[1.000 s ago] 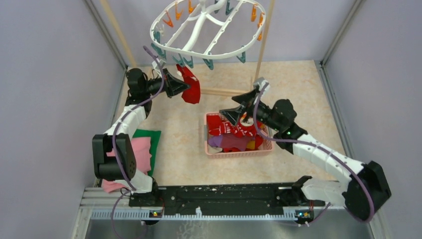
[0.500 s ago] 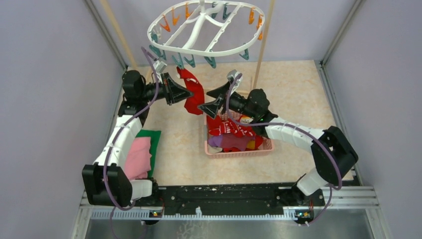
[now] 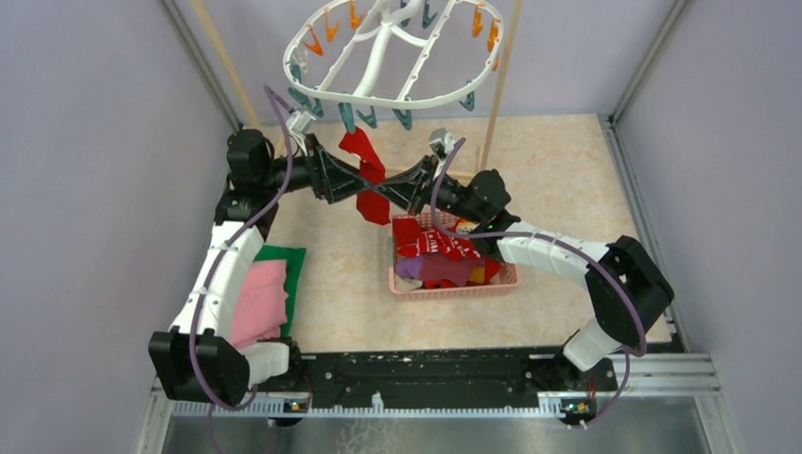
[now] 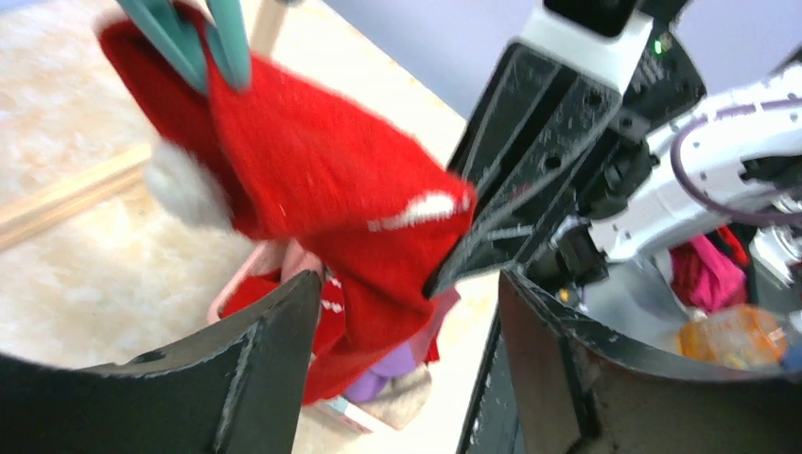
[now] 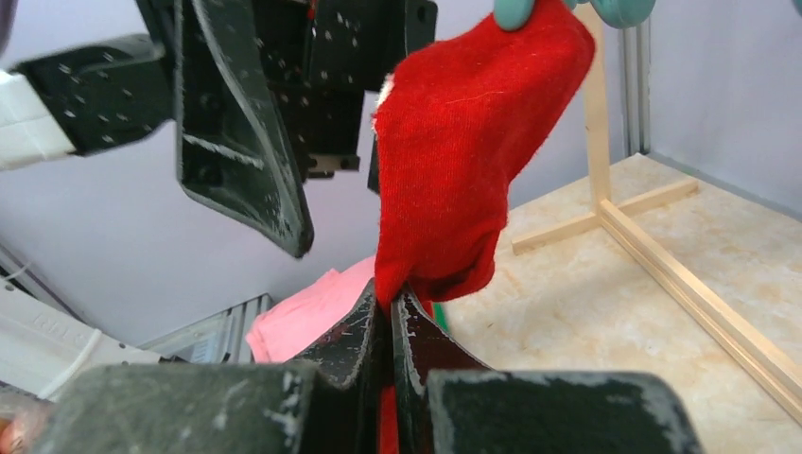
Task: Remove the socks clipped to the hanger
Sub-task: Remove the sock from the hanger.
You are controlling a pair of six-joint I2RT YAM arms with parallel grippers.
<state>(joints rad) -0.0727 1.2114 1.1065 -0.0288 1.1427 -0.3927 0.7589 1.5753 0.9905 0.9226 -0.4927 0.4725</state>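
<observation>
Hanging from a teal clip (image 4: 203, 38) on the hanger (image 3: 371, 59), the red sock (image 5: 463, 142) is clamped by the right jaws; the left jaws are held apart. Grip may be lost if the clip resists.
</observation>
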